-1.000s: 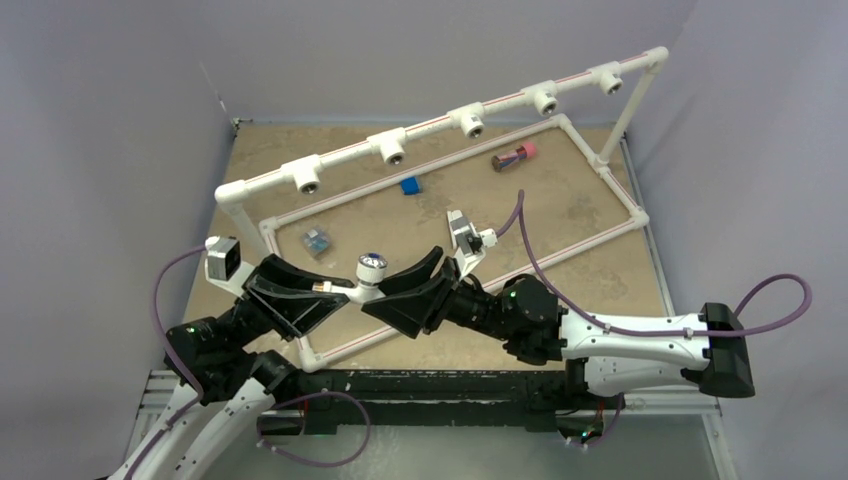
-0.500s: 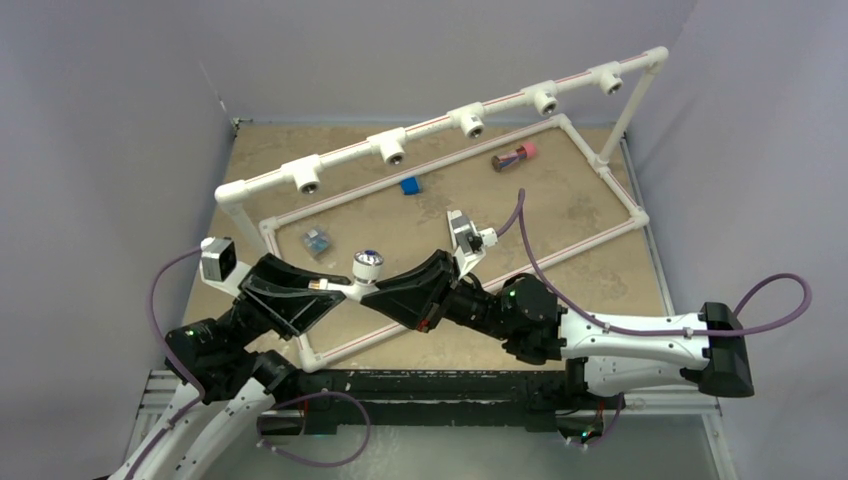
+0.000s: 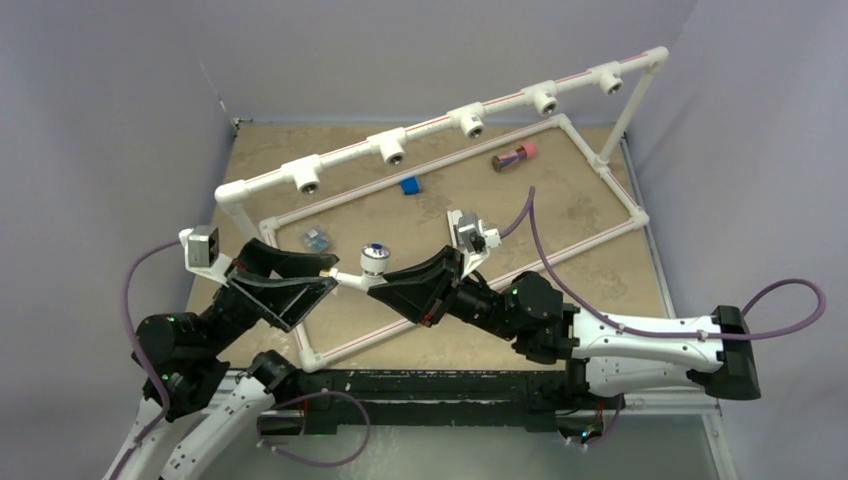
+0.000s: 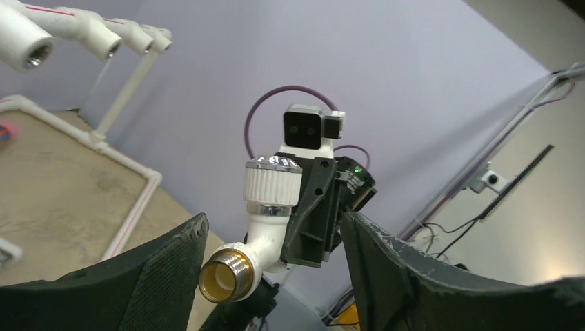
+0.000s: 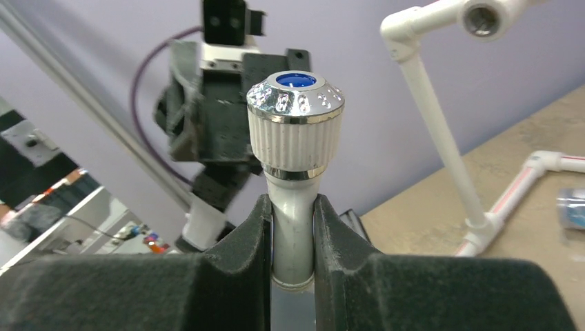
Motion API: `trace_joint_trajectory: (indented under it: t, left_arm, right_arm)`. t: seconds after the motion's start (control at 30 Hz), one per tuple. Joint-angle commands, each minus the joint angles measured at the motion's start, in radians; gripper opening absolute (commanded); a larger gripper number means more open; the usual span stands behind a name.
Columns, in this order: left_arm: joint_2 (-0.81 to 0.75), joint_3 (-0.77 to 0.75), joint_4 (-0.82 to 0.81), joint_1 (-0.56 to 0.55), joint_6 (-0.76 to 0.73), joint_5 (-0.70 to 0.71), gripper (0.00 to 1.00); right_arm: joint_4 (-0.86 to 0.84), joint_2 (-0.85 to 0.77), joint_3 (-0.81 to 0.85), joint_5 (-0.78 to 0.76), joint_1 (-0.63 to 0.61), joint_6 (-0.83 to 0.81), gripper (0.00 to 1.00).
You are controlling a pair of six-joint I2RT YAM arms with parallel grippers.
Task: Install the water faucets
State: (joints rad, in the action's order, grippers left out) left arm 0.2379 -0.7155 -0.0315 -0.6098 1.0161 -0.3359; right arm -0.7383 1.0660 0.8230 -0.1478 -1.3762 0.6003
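Observation:
A white faucet (image 3: 373, 264) with a ribbed round knob and a brassy threaded end is held in the air above the table's near left part. My right gripper (image 3: 374, 284) is shut on its spout stem, knob upright; in the right wrist view the pads (image 5: 256, 241) press the stem below the knob (image 5: 295, 123). My left gripper (image 3: 326, 275) is open, its jaws wide apart on either side of the threaded end (image 4: 224, 276) without touching it. In the left wrist view the faucet (image 4: 270, 221) stands between its fingers (image 4: 172, 262).
A white pipe rail (image 3: 430, 128) with several downward T-sockets (image 3: 305, 178) stands along the far side on a rectangular pipe frame (image 3: 600, 235). A blue block (image 3: 409, 185), a pink-capped cylinder (image 3: 514, 155) and a small clear piece (image 3: 317, 241) lie on the tan tabletop.
The left arm has shifted a little, and its jaws now stand apart around the threaded end. The right gripper has carried the faucet slightly farther up the table.

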Motion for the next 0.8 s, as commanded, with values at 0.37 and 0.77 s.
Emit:
trace_joint_trajectory:
  t: [0.37,0.77]
  left_arm:
    - [0.458,-0.699,0.712,-0.001,-0.518,0.201,0.67]
    - [0.620,-0.882,0.706,-0.002,-0.854,0.808,0.40]
  right_arm:
    - [0.484,-0.150,0.237,-0.288,0.000,-0.370,0.00]
    - [0.609,-0.034,0.412,-0.341,0.000,-0.630,0.00]
